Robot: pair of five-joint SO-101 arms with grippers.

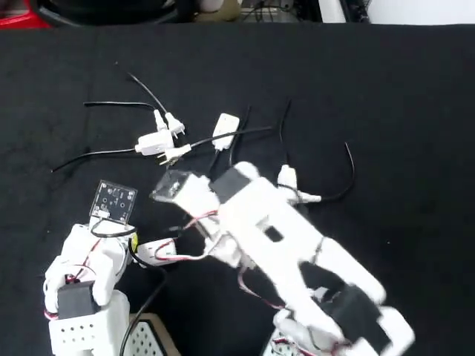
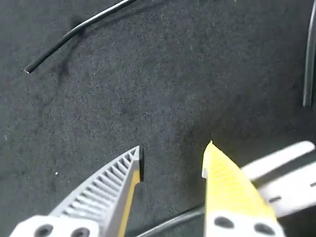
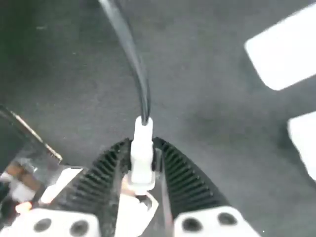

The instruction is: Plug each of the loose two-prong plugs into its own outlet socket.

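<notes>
- High view: two arms stand at the lower edge of the black worktop (image 1: 386, 111). The left arm (image 1: 85, 278) is folded low and the right arm (image 1: 282, 245) is stretched toward the middle.
- Eight white plug or socket pieces lie on the worktop: a cluster of four (image 1: 157, 141), a flat white block (image 1: 225, 130) near that cluster, a pair (image 1: 289, 179) just beside the right arm, and a block just right of the left gripper.
- Thin black cables (image 1: 104, 154) trail from these pieces.
- Right wrist view: the right fingers (image 3: 187, 177) are clamped on one white plug (image 3: 142, 148). Its black lead (image 3: 129, 54) runs away over the worktop, and two white blocks (image 3: 281, 49) lie beyond.
- Left wrist view: the left fingers (image 2: 224, 182) are partly open and hold nothing, above the dark worktop near one loose cable end (image 2: 74, 34).
- Whether any plug sits in a socket cannot be told.
</notes>
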